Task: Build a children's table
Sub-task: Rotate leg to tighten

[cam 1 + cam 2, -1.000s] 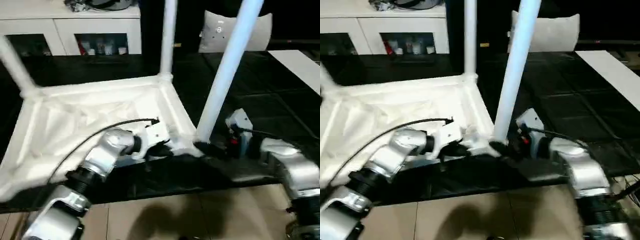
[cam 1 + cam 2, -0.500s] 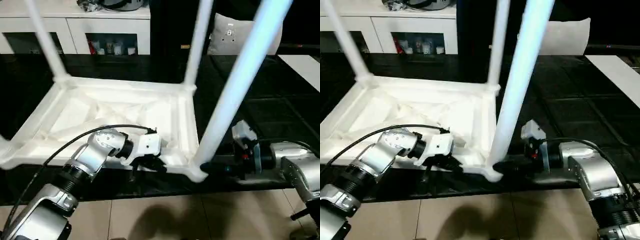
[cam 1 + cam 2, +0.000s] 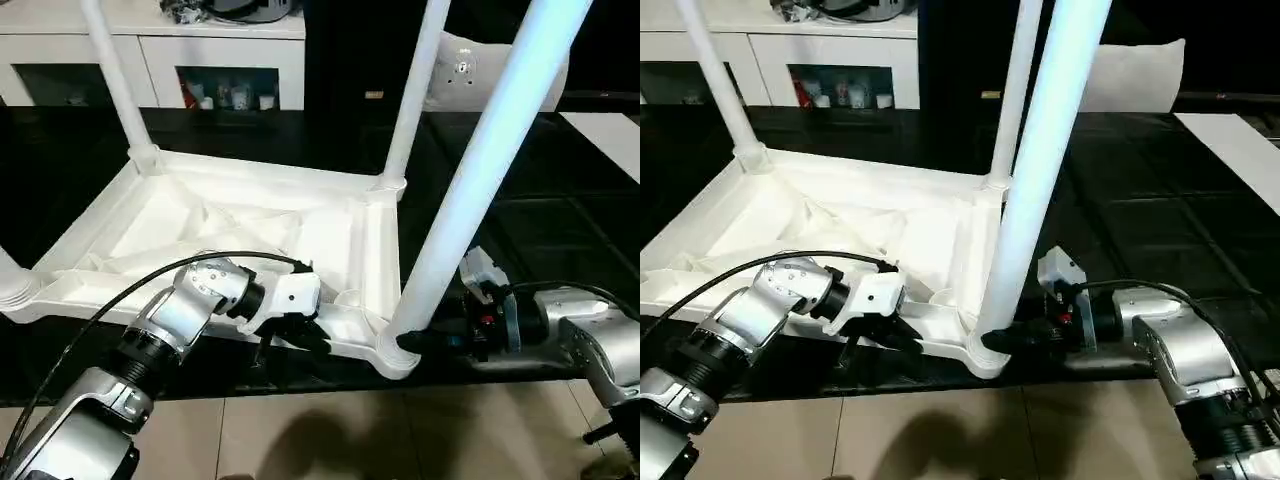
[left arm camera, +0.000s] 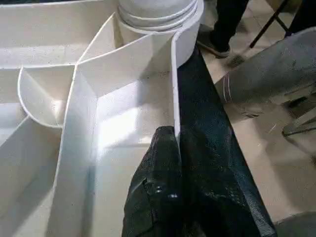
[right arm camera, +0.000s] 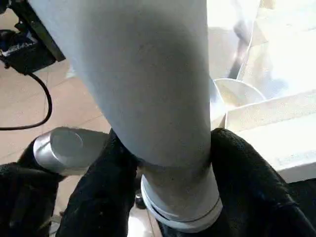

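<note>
Right gripper [image 5: 168,163] clasps near leg [image 3: 470,190]; cabinet [image 3: 215,45] stands behind tabletop [image 3: 230,225].

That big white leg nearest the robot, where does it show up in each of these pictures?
Left eye view: near leg, right of centre.
Right eye view: near leg, centre.
Left wrist view: its base in the corner socket.
Right wrist view: near leg between the black fingers.
Shared landmark: that corner socket.

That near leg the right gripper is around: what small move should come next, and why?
Probably a twist of the near leg to seat it. The right gripper wraps its base at the corner socket, while the left gripper pinches the tabletop rim, steadying it.
</note>
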